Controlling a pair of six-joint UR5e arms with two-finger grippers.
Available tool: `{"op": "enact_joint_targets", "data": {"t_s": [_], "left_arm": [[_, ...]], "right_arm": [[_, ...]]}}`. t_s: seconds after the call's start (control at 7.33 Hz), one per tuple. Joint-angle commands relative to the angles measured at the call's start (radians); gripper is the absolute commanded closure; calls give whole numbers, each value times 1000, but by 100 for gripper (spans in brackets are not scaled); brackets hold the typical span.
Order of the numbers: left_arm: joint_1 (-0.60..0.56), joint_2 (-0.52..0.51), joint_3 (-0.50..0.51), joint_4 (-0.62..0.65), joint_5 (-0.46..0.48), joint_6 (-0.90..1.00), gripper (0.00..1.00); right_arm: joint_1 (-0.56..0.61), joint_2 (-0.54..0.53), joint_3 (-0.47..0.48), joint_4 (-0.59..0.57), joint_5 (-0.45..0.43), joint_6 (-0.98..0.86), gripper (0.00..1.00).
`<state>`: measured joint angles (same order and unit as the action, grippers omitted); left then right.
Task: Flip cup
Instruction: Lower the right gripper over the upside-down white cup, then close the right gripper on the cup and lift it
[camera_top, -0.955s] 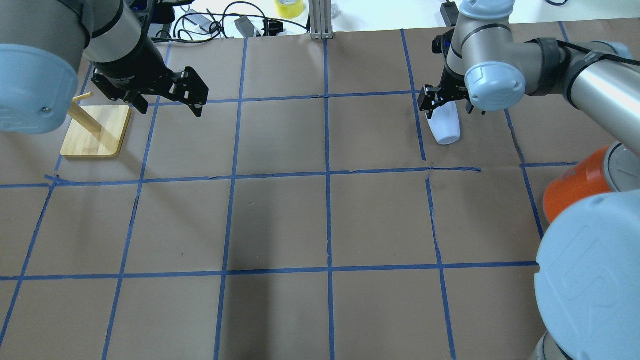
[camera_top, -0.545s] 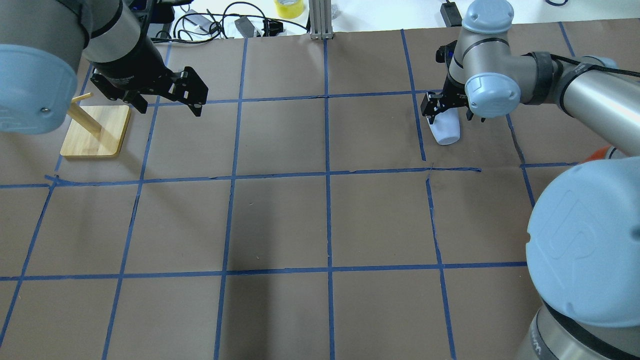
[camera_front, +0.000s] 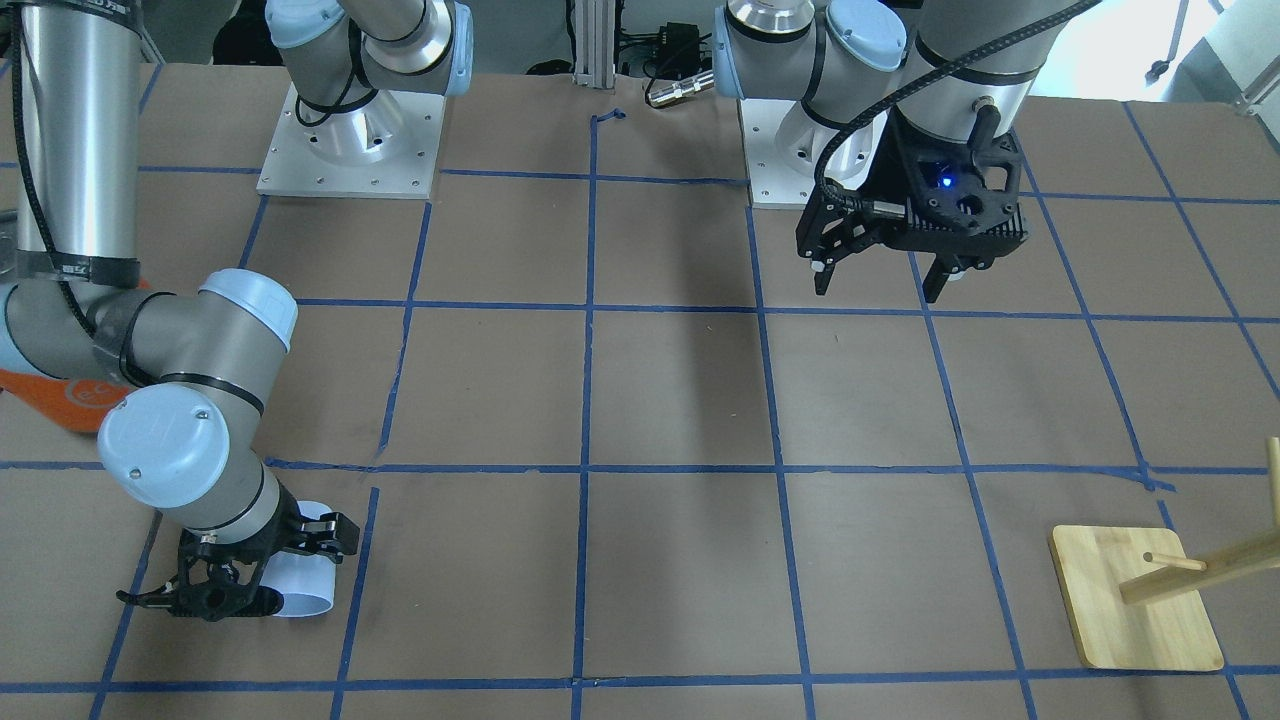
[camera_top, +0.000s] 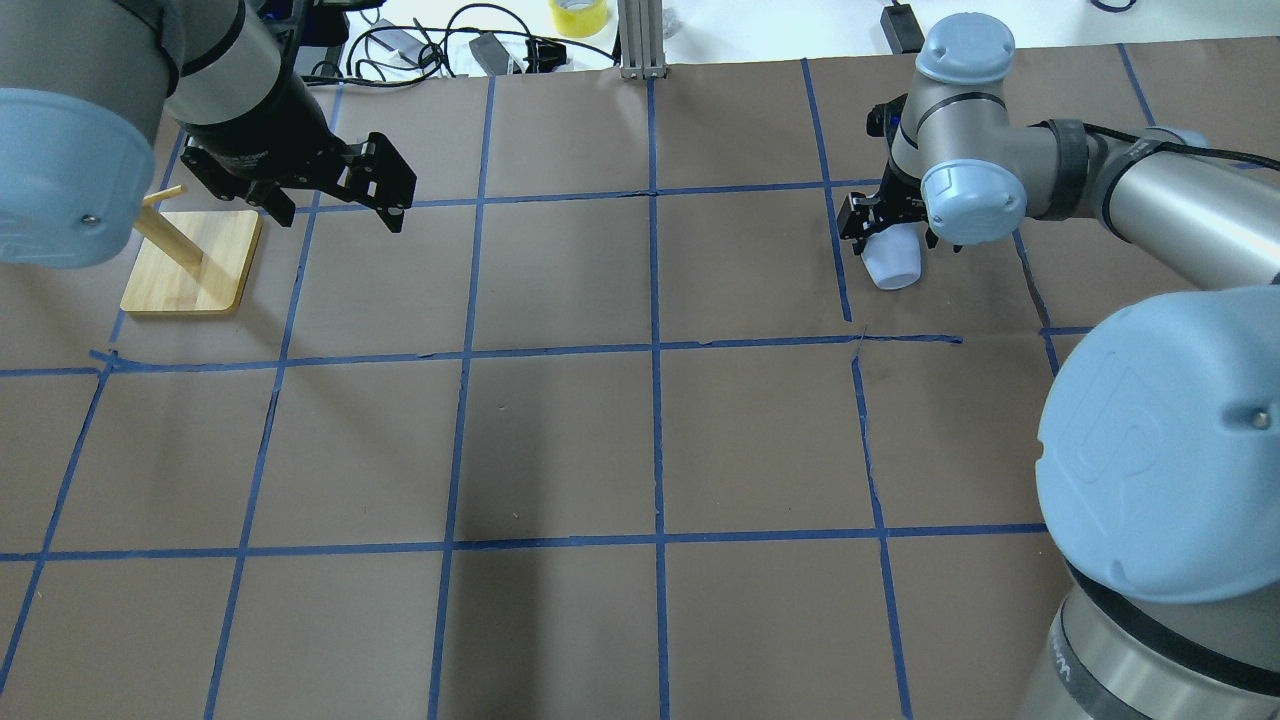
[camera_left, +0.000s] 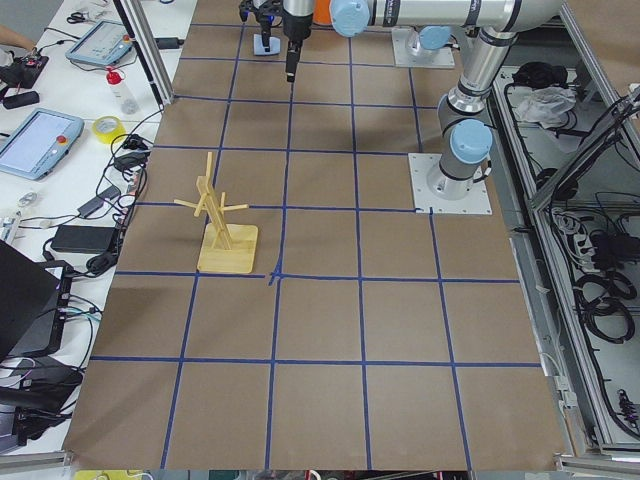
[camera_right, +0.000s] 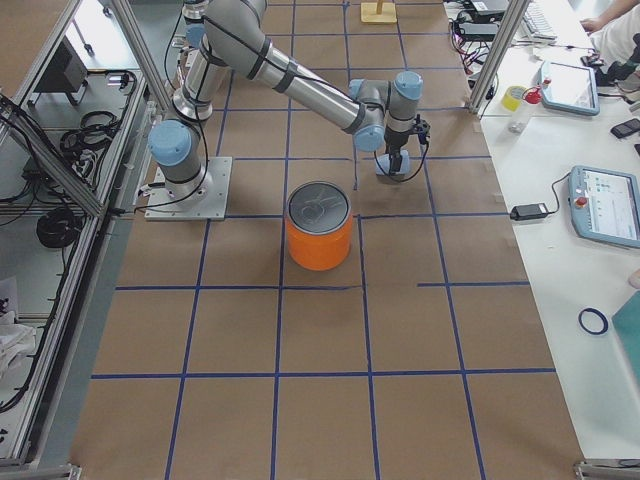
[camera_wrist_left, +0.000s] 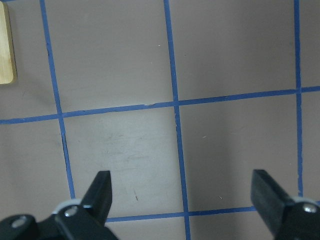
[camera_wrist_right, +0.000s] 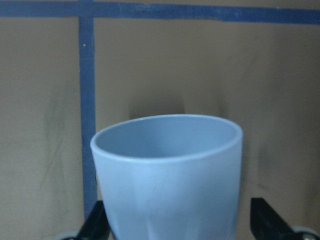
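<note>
Cup (camera_top: 893, 268) is down on its side on the brown-papered table (camera_top: 560, 440), out on the robot's right, toward the operators' edge, just beside a line of blue tape (camera_top: 841, 270). The right gripper (camera_wrist_right: 180, 205) is right over it, pointing down, one finger on each side of the body. The wrist camera shows it plainly: the open mouth pokes out past the fingers (camera_wrist_right: 262, 217), and a sliver of table shows between the cup wall and one of them. The other sits hard by the wall, and whether it touches I can't tell. So the jaws are spread wide, nothing clamped.

Over on the other side, the left gripper (camera_wrist_left: 181, 176) hangs above the table, also released, with only paper and tape between its jaws. A wooden stand (camera_top: 195, 265) sits near it, its corner just catching the edge of the left wrist view.

An orange can (camera_right: 320, 240) with a silver lid stands upright, apart from the cup and nearer the robot's base.
</note>
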<state>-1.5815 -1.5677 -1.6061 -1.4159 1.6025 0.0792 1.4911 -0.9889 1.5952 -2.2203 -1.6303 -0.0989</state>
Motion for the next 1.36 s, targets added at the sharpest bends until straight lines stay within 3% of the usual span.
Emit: {"op": "enact_joint_targets", "data": {"t_s": [0.0, 0.27, 0.55, 0.82, 1.23], "left_arm": [[0, 0, 0, 0, 1, 1, 0], [0, 0, 0, 0, 1, 1, 0], [0, 0, 2, 0, 1, 1, 0], [0, 0, 2, 0, 1, 1, 0], [0, 0, 0, 0, 1, -1, 0]], "right_arm": [[0, 7, -3, -59, 3, -2, 19], [0, 21, -6, -59, 44, 7, 59], [0, 13, -17, -52, 67, 11, 75], [14, -14, -23, -47, 69, 10, 72], [138, -24, -82, -45, 87, 4, 74]]}}
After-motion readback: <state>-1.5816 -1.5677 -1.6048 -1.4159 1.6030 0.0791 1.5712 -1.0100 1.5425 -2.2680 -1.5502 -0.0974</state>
